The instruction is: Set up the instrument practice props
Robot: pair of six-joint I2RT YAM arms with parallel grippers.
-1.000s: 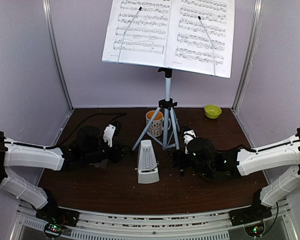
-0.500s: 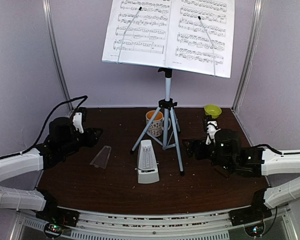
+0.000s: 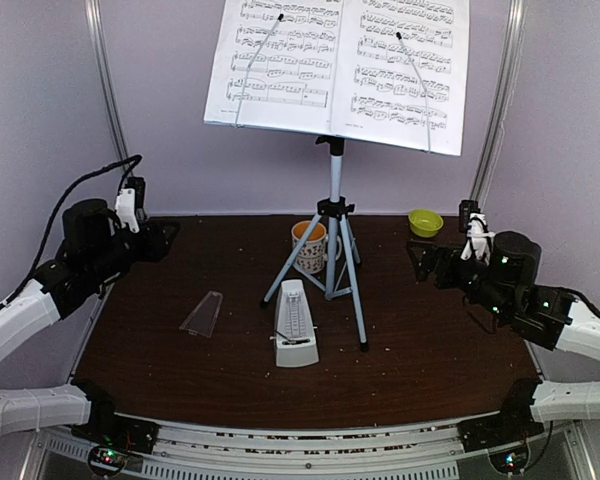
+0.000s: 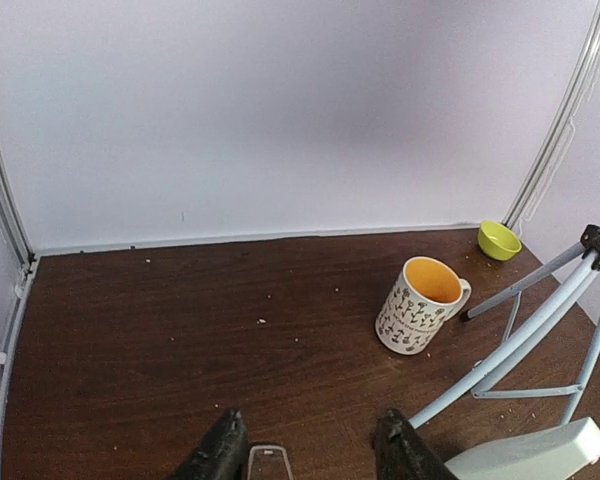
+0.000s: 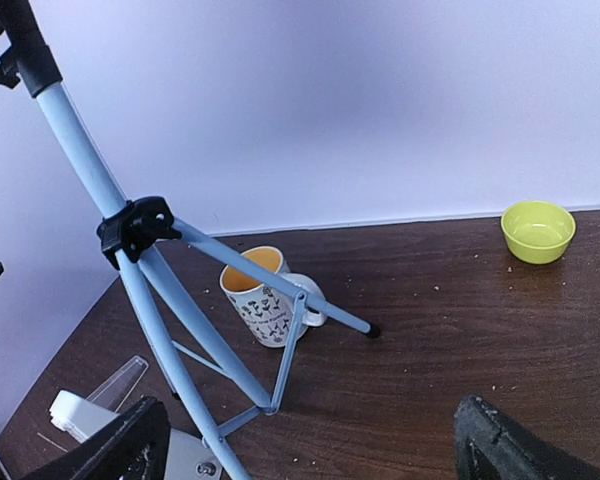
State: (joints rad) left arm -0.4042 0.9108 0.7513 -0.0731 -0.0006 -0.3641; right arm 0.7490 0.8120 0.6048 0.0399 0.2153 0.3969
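The music stand's grey tripod (image 3: 334,230) stands mid-table, its desk carrying two sheet-music pages (image 3: 275,60) side by side. In front of it sits the white pyramid metronome (image 3: 295,325), with its clear cover (image 3: 202,314) lying flat to its left. My left gripper (image 3: 165,240) hovers open at the far left, nothing between its fingers; in the left wrist view the cover's tip (image 4: 269,465) shows on the table below the left gripper (image 4: 308,445). My right gripper (image 3: 420,262) hangs open at the right, apart from the tripod (image 5: 150,290); the right gripper (image 5: 315,445) holds nothing.
A patterned mug (image 3: 309,245) with orange inside stands behind the tripod legs. A small green bowl (image 3: 425,222) sits at the back right corner. Pale walls with metal posts close off the table on three sides.
Both arms have drawn back from the centre to the table's sides and risen. The clear cover, under the left gripper a second ago, now lies alone on the table. The right jaws have widened.
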